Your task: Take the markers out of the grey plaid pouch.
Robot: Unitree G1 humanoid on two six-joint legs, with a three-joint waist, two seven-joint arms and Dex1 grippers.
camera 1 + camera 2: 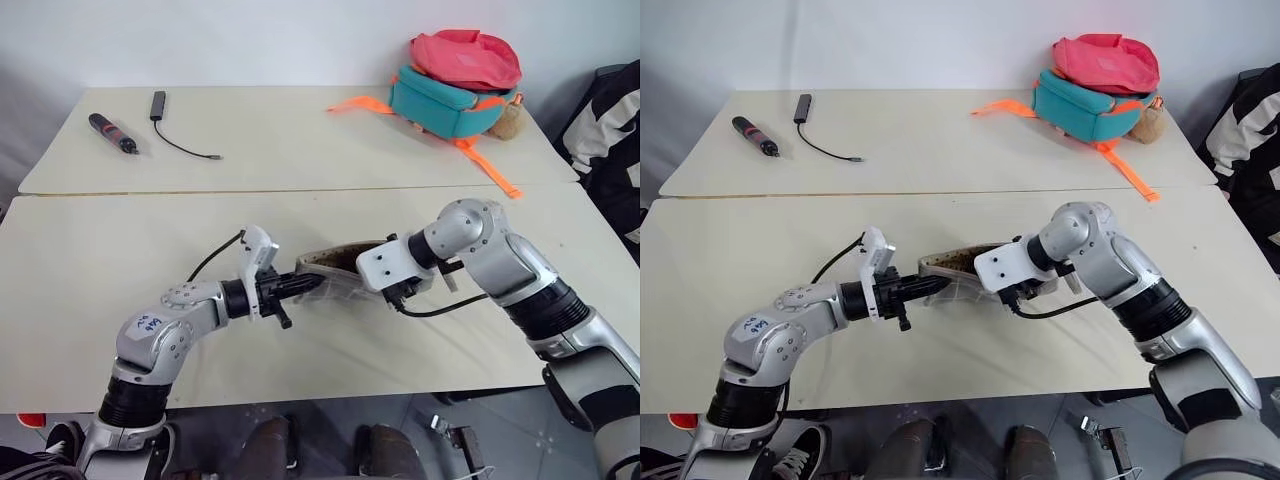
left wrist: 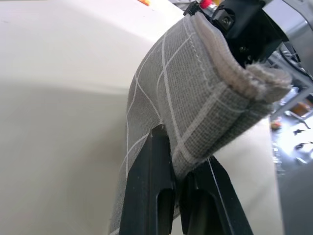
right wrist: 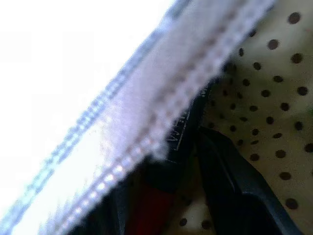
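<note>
The grey plaid pouch point(image 1: 338, 266) hangs in the air above the near table, between my two hands, with its mouth facing up and showing the speckled lining. My left gripper point(image 2: 178, 152) is shut on one end of the pouch point(image 2: 195, 98), pinching the fabric flat. My right gripper point(image 3: 168, 161) reaches down inside the pouch past the zipper edge. There a black finger point(image 3: 234, 186) presses against a slim red marker point(image 3: 156, 205) with a dark end, against the dotted lining. The other finger is hidden behind the zipper edge.
A teal-and-pink backpack point(image 1: 455, 85) with orange straps sits at the far right of the back table. A black-and-red pen-like tool point(image 1: 112, 132) and a black adapter with a thin cable point(image 1: 160, 105) lie at its far left. A seam point(image 1: 200, 192) separates the two tables.
</note>
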